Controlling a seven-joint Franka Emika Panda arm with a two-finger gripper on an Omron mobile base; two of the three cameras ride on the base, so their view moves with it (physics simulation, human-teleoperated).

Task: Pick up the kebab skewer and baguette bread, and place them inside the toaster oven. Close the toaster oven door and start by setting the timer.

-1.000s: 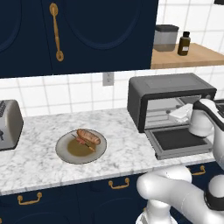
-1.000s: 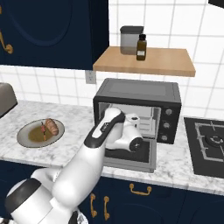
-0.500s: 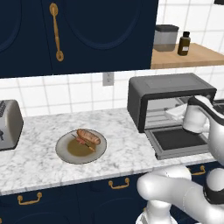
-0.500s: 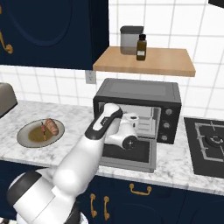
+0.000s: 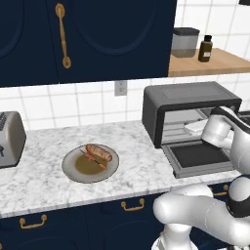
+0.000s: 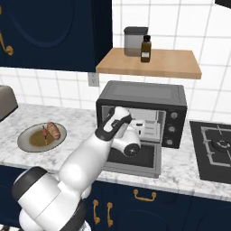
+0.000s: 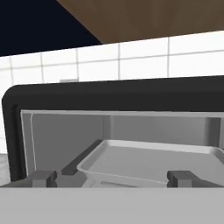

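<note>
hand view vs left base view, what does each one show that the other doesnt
Hand view alone: the pale tray inside the toaster oven seen close up, and the open pincer in front of it.

Left base view alone: the plate holding the baguette bread and kebab skewer, the silver toaster, and the lowered toaster oven door.

Both: the open oven cavity and the tiled wall.

No readable text, labels, brand names, numbers or signs appear on anything in this kitchen scene.
</note>
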